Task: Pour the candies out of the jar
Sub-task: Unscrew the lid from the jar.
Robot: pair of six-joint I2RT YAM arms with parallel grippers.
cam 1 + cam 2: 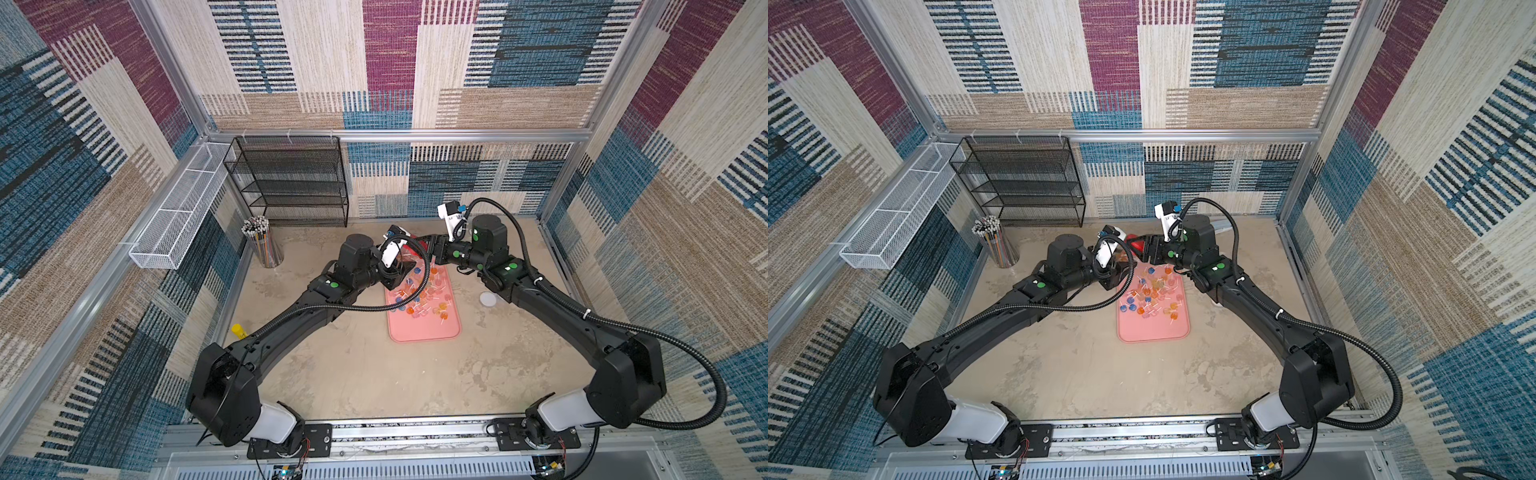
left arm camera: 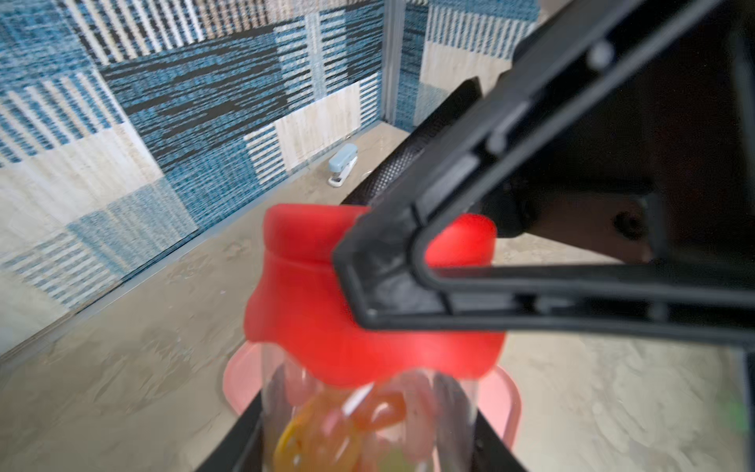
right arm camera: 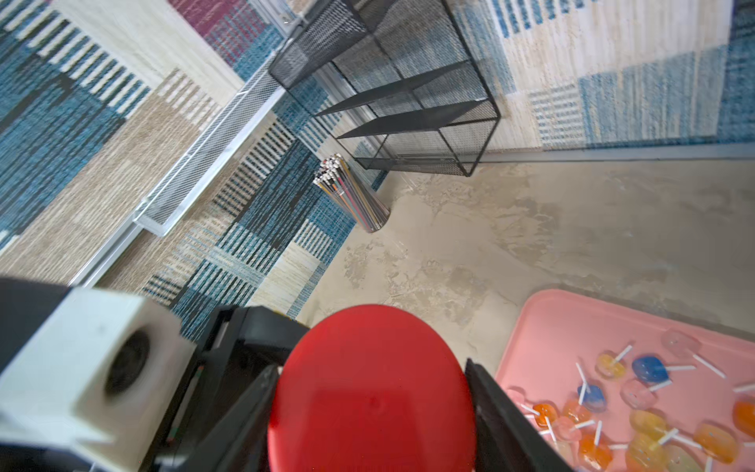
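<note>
Top views both show the bench (image 1: 374, 374) with a black mesh shelf (image 1: 291, 183) at its far edge and a white mesh basket (image 1: 178, 216) on the left wall. A pink tray (image 1: 424, 330) lies mid-bench. Above the tray's far end the jar (image 2: 318, 327) is held off the bench, clear body toward the left arm, red end toward the right. The left end effector (image 2: 367, 421) is pinched on the clear body; the right end effector (image 3: 371, 388) has its fingers against both sides of the red end. A cup of pencils (image 1: 264, 243) stands beside the shelf. Many candies (image 1: 419, 299) lie scattered on the tray; some show inside the jar.
</note>
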